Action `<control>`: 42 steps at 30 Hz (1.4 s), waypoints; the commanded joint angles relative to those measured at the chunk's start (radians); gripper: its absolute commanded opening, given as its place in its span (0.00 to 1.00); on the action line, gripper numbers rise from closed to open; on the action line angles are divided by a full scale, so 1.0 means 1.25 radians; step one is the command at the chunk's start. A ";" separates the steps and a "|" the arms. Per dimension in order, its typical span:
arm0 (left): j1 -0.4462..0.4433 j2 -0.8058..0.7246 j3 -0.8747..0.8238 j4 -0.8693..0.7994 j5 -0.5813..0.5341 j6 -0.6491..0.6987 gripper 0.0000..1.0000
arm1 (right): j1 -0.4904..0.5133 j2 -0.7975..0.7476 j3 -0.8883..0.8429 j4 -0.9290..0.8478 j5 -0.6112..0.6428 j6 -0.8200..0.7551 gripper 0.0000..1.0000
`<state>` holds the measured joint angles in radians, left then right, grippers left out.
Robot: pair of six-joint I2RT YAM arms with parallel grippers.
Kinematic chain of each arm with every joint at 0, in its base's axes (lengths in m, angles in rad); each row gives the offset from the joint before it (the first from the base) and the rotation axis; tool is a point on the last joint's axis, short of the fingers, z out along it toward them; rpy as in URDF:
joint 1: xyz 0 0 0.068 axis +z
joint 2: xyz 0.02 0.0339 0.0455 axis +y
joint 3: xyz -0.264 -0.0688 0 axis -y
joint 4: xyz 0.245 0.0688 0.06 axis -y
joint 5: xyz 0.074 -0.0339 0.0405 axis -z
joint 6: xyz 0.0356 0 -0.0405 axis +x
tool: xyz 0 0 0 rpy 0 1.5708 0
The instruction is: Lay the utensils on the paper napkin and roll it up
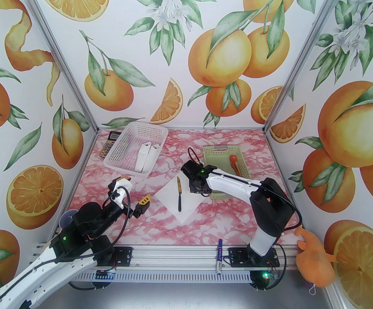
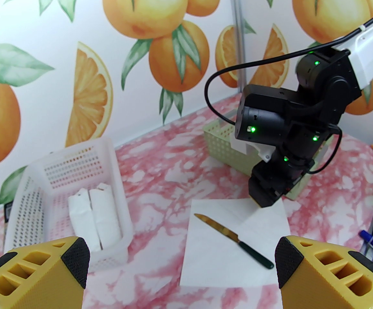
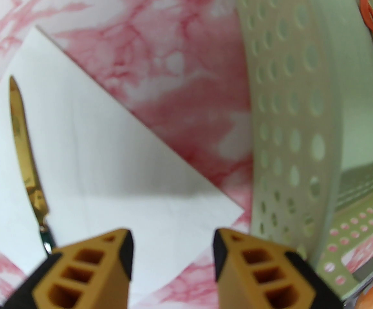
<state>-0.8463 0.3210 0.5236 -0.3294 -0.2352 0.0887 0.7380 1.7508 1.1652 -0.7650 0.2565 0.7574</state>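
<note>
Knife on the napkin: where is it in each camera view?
Top external: just below centre, knife lying on the napkin.
Left wrist: lower middle, knife slanting across the napkin.
Right wrist: left side, blade pointing up.
Shared landmark: green basket beside the napkin.

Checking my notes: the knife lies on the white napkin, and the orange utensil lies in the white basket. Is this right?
Not quite: the orange utensil lies in the green basket, not the white one. The knife does lie on the white napkin. The top external view shows it.
</note>
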 commanded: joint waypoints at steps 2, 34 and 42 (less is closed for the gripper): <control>0.000 0.006 -0.009 0.005 -0.006 0.014 1.00 | -0.006 -0.034 -0.011 -0.009 0.009 -0.022 0.47; 0.001 0.160 0.066 0.094 0.059 0.140 1.00 | -0.314 -0.146 0.154 -0.164 -0.052 -0.411 0.48; 0.001 0.219 0.087 0.125 0.116 0.223 1.00 | -0.384 -0.073 0.163 -0.141 -0.012 -0.459 0.44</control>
<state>-0.8463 0.5743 0.5919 -0.2291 -0.1360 0.3004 0.2825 1.6203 1.3338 -0.9401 0.1875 0.2329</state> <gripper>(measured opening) 0.999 0.444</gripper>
